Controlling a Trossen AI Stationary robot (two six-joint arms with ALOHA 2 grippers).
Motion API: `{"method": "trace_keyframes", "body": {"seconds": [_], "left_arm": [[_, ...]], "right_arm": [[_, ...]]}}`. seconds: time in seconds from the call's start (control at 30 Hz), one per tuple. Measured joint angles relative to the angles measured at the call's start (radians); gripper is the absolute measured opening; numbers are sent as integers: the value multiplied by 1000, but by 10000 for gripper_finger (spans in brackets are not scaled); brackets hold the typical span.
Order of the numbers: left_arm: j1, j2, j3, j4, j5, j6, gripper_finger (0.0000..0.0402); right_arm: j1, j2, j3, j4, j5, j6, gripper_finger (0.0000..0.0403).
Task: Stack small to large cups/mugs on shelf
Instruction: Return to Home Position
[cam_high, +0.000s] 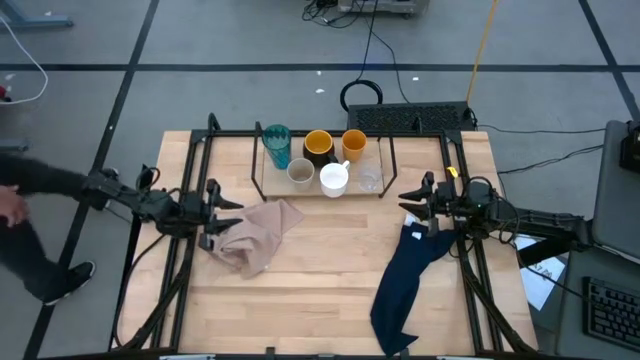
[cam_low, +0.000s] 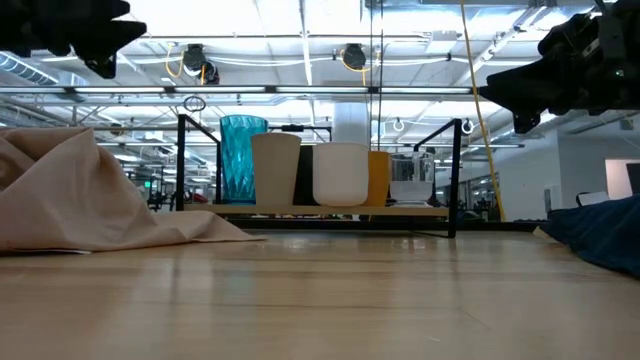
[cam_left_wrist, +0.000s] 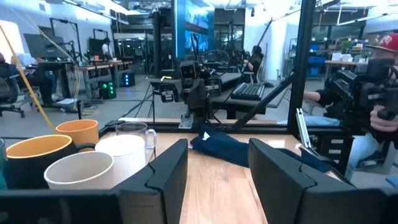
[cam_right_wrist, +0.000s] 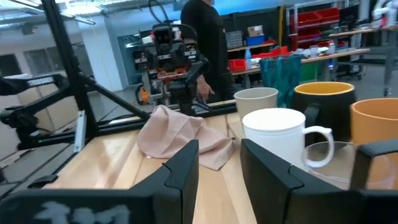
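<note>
High view from overhead: the shelf (cam_high: 386, 165) stood at the far middle of the wooden surface (cam_high: 300, 300), and all six vessels were on it in two rows. The back row held the teal glass (cam_high: 277, 145), a black mug (cam_high: 318, 147) with a yellow inside, and the small orange cup (cam_high: 354, 145). In front of them stood the beige cup (cam_high: 300, 172), the white mug (cam_high: 334, 179) and the clear cup (cam_high: 370, 178), close together, the beige cup and white mug just beside each other.

The left gripper (cam_high: 225, 215) hung over the left part of the surface by a crumpled tan cloth (cam_high: 262, 232). Its fingers (cam_left_wrist: 168, 171) were partly open with nothing between them. The right gripper (cam_high: 408, 200) hung across from it on the right, above the top end of a navy cloth (cam_high: 405, 280). It too was parted and empty, as the right wrist view showed.

A pale marking (cam_right_wrist: 68, 211) on the right gripper's body was too blurred to read, and I could make out no writing on the cups. A person (cam_high: 30, 230) in dark clothes stood off the surface's left side.
</note>
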Motion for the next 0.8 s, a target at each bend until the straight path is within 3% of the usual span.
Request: {"method": "trace_keyframes", "body": {"seconds": [0.37, 0.5, 0.73, 0.8], "left_arm": [[185, 16, -5, -10, 179, 28, 168], [242, 16, -12, -63, 191, -14, 168], [283, 13, -166, 127, 206, -26, 168], [287, 13, -172, 111, 208, -36, 168]], "right_arm": [[0, 0, 0, 35, 21, 0, 110], [0, 0, 0, 35, 21, 0, 110], [0, 0, 0, 33, 21, 0, 110], [0, 0, 0, 32, 20, 0, 110]]}}
